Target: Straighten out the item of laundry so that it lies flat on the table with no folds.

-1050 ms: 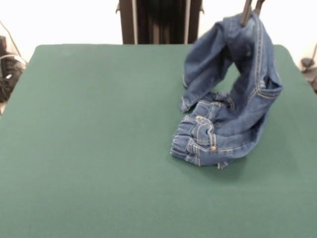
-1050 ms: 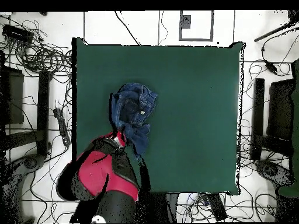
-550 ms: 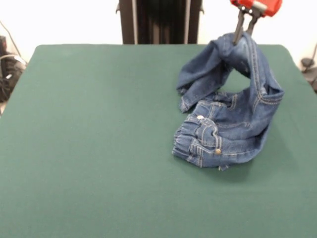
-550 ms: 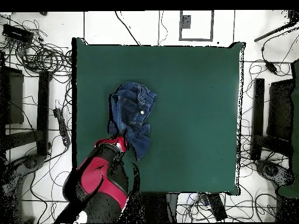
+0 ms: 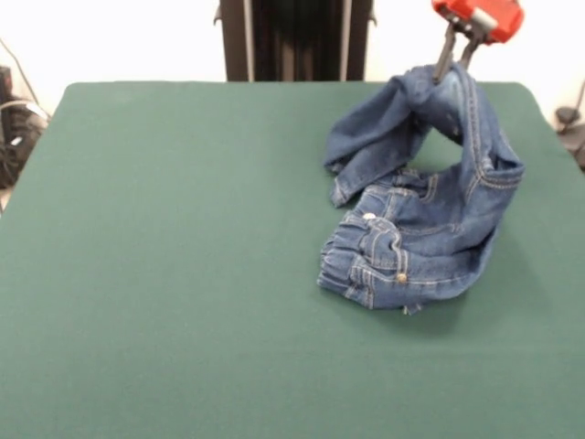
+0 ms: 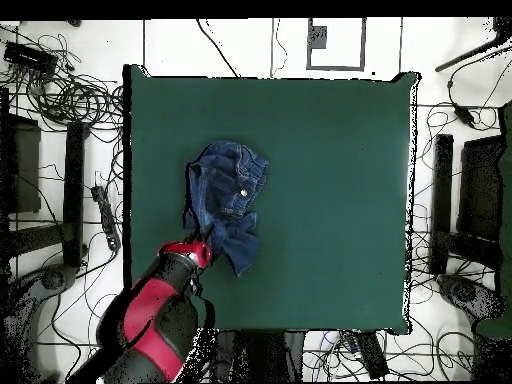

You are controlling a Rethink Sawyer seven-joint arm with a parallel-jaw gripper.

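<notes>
Front view shows the fingers pinched on a raised fold of the jeans, the waistband heaped below them on the green surface, whereas the overhead view hides the grip beneath the red arm.

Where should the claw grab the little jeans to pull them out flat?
The claw already pinches the jeans at a raised fold, with the waistband bunched on the table. A better hold is probably the loose leg cuff hanging by the waistband, taken from above. It is a free end, so pulling it away from the waistband should stretch that leg out.
</notes>
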